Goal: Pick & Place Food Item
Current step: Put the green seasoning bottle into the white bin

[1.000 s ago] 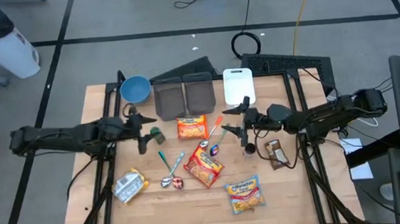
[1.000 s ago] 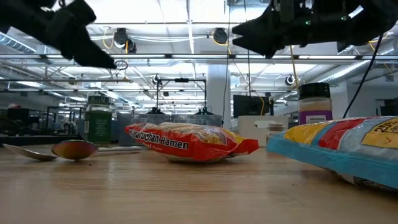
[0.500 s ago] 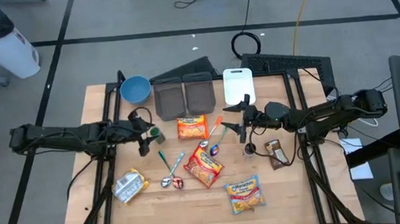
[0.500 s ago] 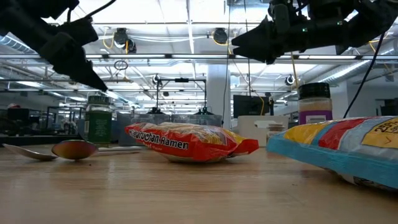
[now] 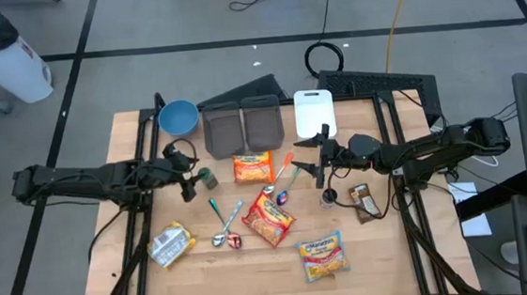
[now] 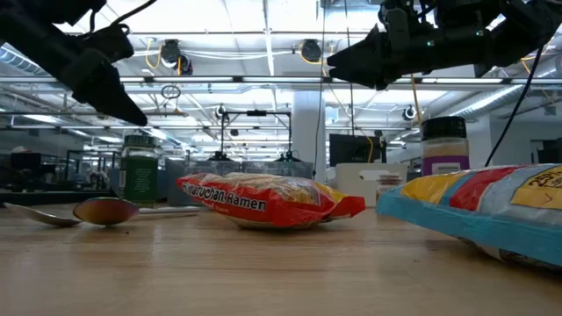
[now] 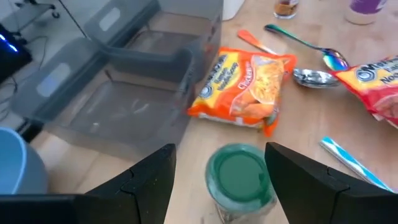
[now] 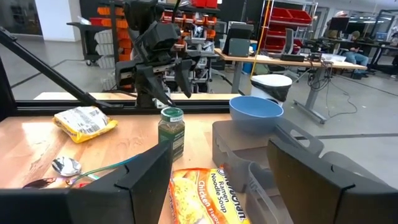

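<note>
The green-lidded jar (image 7: 239,179), a small clear spice jar standing upright on the worktop (image 5: 137,214) just beside the orange ramen packet (image 5: 253,167), sits just ahead of and below the spread fingers of the left gripper (image 7: 217,186), not yet gripped. The right gripper (image 5: 309,155) hovers open and empty above the worktop's middle.

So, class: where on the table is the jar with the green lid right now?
In the high view, the green-lidded jar stands left of centre, left of the orange ramen packet and below the grey trays, just ahead of the left gripper.
</note>
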You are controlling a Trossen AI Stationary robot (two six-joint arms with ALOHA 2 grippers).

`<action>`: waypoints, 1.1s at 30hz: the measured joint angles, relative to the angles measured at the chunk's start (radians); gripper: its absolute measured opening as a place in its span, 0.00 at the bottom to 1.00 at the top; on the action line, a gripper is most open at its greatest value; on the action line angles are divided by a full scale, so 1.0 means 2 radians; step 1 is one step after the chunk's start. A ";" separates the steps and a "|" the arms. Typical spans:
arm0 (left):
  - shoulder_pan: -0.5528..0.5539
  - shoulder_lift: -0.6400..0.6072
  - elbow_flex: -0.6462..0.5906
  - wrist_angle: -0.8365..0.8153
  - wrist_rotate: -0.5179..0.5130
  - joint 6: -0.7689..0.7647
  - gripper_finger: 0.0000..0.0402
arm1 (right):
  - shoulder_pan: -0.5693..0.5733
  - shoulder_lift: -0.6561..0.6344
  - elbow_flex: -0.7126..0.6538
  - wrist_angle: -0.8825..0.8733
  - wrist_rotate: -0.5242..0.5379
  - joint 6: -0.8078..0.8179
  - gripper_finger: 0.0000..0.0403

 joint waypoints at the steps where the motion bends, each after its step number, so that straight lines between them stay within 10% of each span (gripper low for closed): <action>1: 0.000 -0.003 0.000 -0.007 0.000 -0.006 0.63 | 0.000 0.000 0.000 0.000 0.000 -0.002 0.64; 14: -0.001 -0.093 -0.113 0.104 0.010 -0.050 0.63 | -0.001 0.000 0.000 0.000 0.000 -0.003 0.64; 33: -0.001 -0.088 -0.123 0.126 0.032 -0.046 0.63 | -0.026 0.000 0.000 0.000 -0.001 0.001 0.64</action>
